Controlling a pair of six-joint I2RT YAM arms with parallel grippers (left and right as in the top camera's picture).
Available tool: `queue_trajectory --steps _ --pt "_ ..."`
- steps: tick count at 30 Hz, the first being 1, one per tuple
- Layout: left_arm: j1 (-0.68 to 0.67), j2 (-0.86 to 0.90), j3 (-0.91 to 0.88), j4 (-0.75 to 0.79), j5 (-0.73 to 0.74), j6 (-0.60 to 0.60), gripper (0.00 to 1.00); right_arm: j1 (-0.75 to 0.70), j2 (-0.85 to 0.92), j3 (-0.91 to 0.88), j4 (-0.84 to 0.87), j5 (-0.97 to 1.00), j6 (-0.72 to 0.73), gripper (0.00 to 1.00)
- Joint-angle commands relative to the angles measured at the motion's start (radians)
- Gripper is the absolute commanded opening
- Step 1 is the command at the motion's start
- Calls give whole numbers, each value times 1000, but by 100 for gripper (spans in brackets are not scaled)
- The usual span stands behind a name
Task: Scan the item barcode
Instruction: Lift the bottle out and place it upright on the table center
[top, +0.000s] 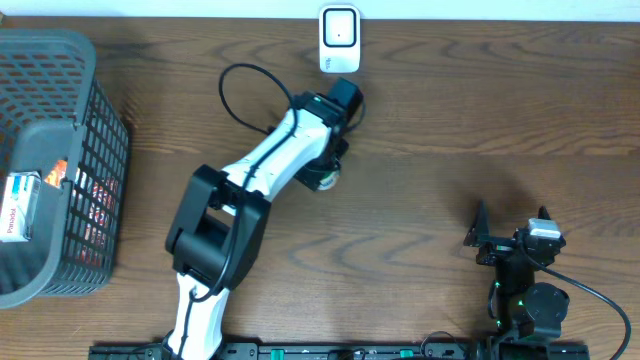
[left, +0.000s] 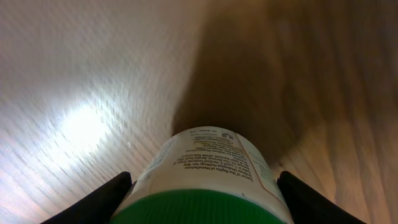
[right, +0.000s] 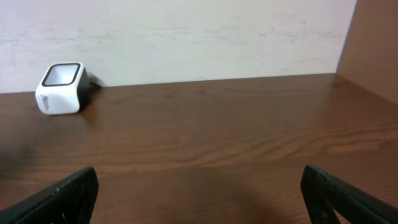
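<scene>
A white bottle (left: 208, 165) with a green cap and small printed text sits between the fingers of my left gripper (left: 204, 198), which is shut on it. From overhead, the left gripper (top: 330, 160) reaches toward the back of the table, and part of the bottle (top: 327, 180) shows under it. The bottle is a short way in front of the white barcode scanner (top: 339, 38). The scanner (right: 61, 88) also shows at the far left of the right wrist view. My right gripper (top: 510, 235) rests at the front right, open and holding nothing (right: 199, 186).
A dark mesh basket (top: 95, 130) stands at the left edge with a white box (top: 20, 205) and other packages inside. A black cable (top: 240, 95) loops beside the left arm. A pale wall runs behind the scanner.
</scene>
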Motion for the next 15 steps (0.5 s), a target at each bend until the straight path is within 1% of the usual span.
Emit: queue_trajectory --steps 1,3,5,9,11,15 --pt "-30 3 1 10 -40 -274 80 -6 -6 -1 -3 -3 10 99" --pt "-44 -3 4 24 -35 -253 93 -6 -6 -1 -3 -3 10 99" --pt "-57 -11 12 21 -56 -197 99 -6 -6 -1 -3 -3 10 99" --pt "-71 -56 39 -45 -148 -101 99 -6 -6 -1 -3 -3 10 99" --pt "-68 -101 43 -56 -177 -23 99 -6 -6 -1 -3 -3 10 99" --pt "-47 -255 43 -56 -212 166 99 -6 -6 -1 -3 -3 10 99"
